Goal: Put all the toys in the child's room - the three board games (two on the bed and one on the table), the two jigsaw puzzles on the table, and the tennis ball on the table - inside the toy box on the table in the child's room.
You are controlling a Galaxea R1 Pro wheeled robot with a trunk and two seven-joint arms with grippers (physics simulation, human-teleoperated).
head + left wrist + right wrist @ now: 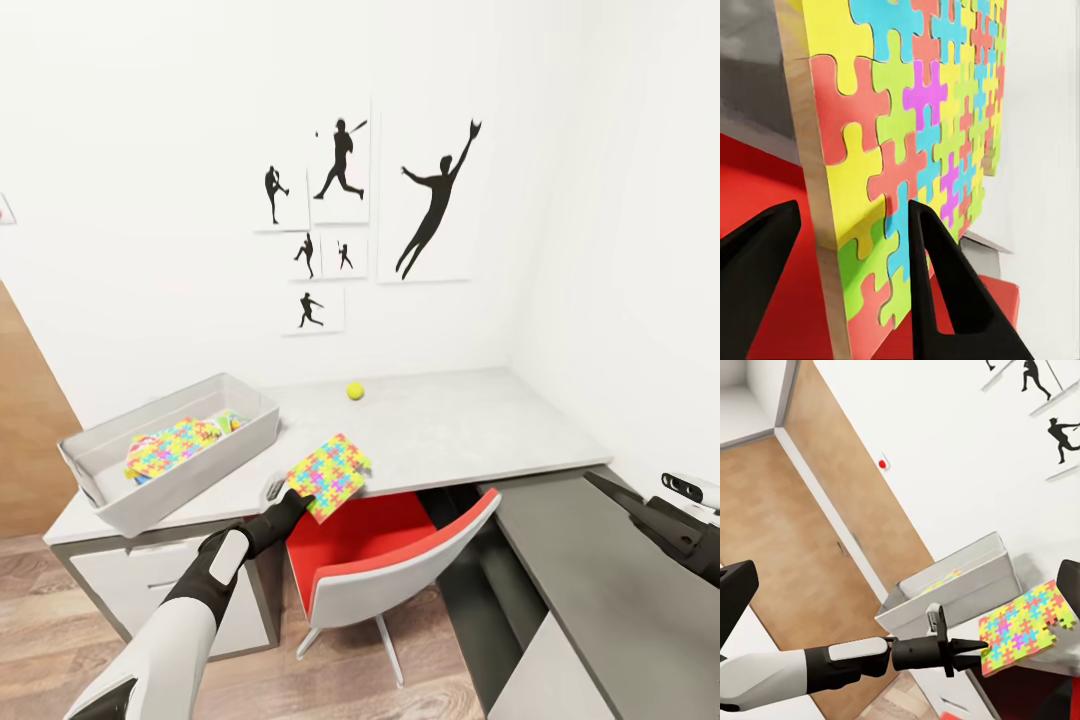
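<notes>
Jigsaw puzzle (329, 476) tilted off the table (450, 430) edge, left fingers (945, 285) gripping its near corner, right fingers' state unclear.

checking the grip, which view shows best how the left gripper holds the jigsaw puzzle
Left wrist view: both fingers straddle the jigsaw puzzle edge up close. Head and right wrist views show the left gripper at its corner from afar.

Your left arm (175, 620) reaches from the lower left of the frame toward the centre, and its gripper (296, 489) is clamped on the edge of a jigsaw puzzle (330, 474). Your right arm (668, 530) sits at the right edge.
</notes>
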